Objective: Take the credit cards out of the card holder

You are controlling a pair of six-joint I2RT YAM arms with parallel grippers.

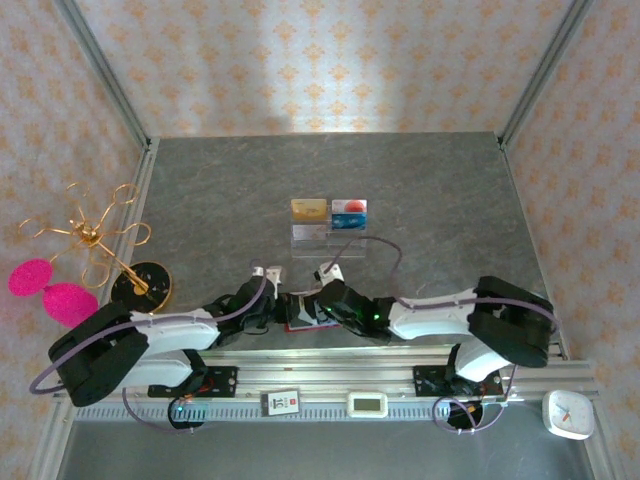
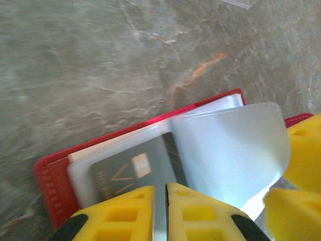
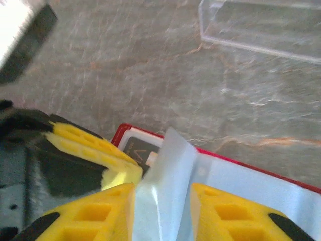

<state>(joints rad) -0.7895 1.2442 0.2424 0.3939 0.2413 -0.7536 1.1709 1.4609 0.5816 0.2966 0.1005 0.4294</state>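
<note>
clearly mid-job: the card holder (image 2: pixel 52 175) lies open on the counter (image 2: pixel 100 60) near its near edge, between both arms. the left hand (image 2: pixel 166 193), pressed almost together, is over the dark card in the card holder's left half. the right hand (image 3: pixel 163 201) is partly spread, a clear sleeve (image 3: pixel 165 165) standing loosely between its fingers, which bares the dark credit card (image 2: pixel 125 170), not yet out.
</note>
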